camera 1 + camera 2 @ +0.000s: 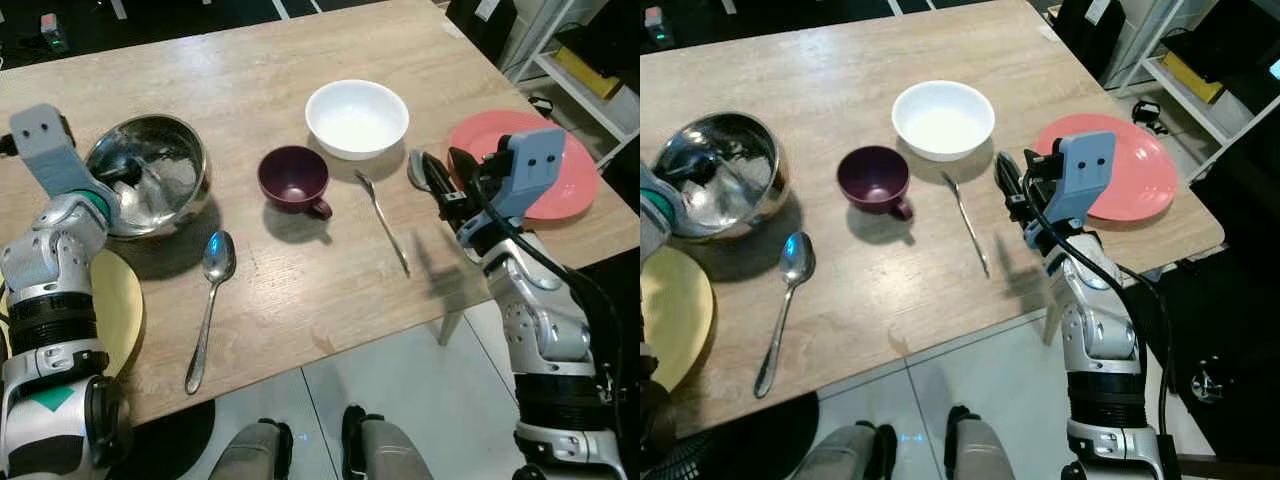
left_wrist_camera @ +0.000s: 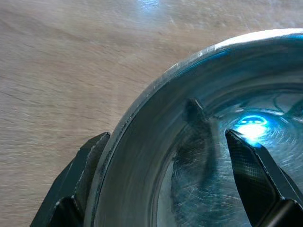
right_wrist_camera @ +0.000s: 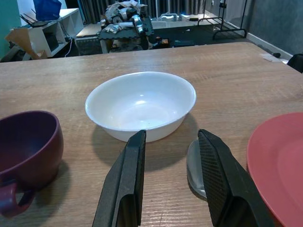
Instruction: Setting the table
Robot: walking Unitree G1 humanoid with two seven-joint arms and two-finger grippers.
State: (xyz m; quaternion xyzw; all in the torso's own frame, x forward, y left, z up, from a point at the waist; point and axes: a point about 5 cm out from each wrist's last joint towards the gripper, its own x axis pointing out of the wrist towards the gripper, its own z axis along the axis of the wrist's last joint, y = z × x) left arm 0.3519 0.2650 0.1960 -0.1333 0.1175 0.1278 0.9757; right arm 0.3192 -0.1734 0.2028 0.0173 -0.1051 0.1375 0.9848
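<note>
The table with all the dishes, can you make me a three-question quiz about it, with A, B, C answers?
1. Where is the purple cup?
A. Between the steel bowl and the white bowl
B. On the pink plate
C. Inside the white bowl

2. How many spoons lie on the table?
A. One
B. Two
C. Four

3. What is the left gripper doing?
A. Holding a spoon
B. Straddling the steel bowl's rim
C. Resting on the pink plate

Answers:
1 A: the purple cup sits between the steel bowl and the white bowl.
2 B: a big spoon and another by the right gripper.
3 B: the left gripper has one finger inside the rim, one outside.
</note>
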